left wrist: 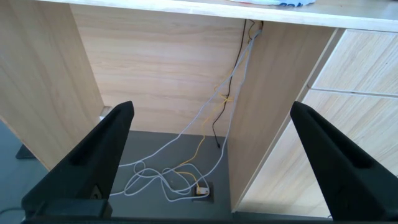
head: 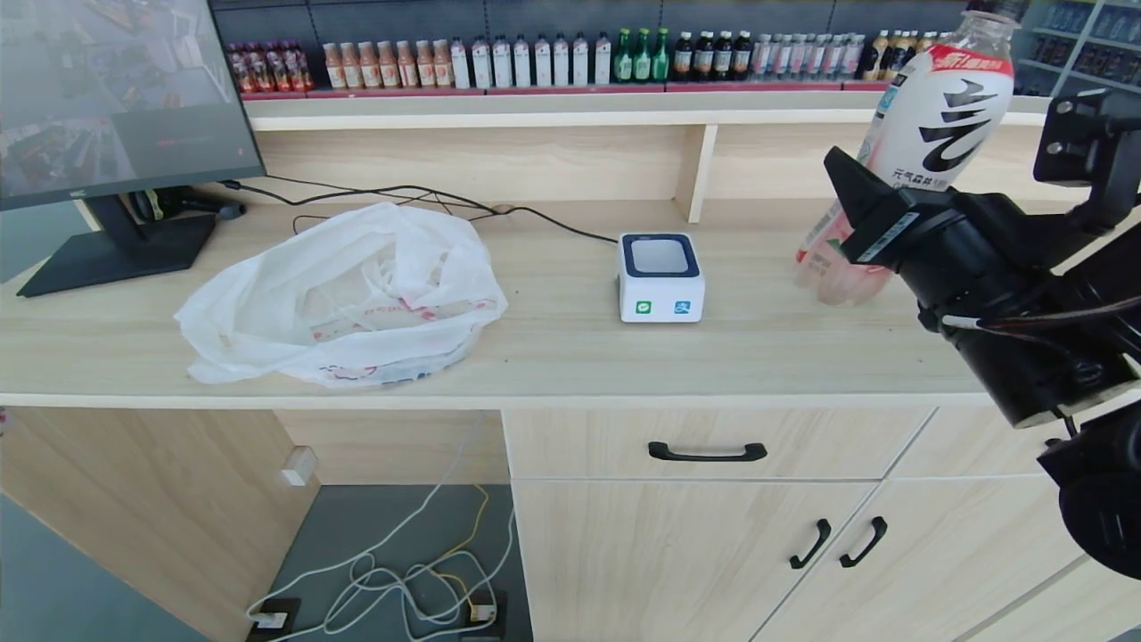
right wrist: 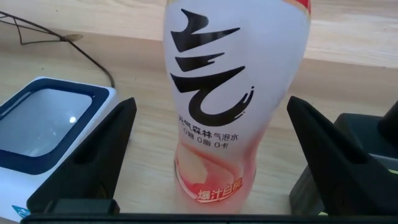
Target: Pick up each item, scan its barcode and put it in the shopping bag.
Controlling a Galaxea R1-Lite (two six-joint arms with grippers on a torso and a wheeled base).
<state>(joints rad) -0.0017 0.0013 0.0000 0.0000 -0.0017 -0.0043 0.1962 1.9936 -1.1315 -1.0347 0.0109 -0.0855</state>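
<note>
Straddling the tall clear plastic bottle of pink drink, standing on the pale wooden counter near the white box scanner, my right gripper stands wide, clear of it; seems filled, likely heavy, sleeve probably slick, so I'd clamp mid-body.
</note>
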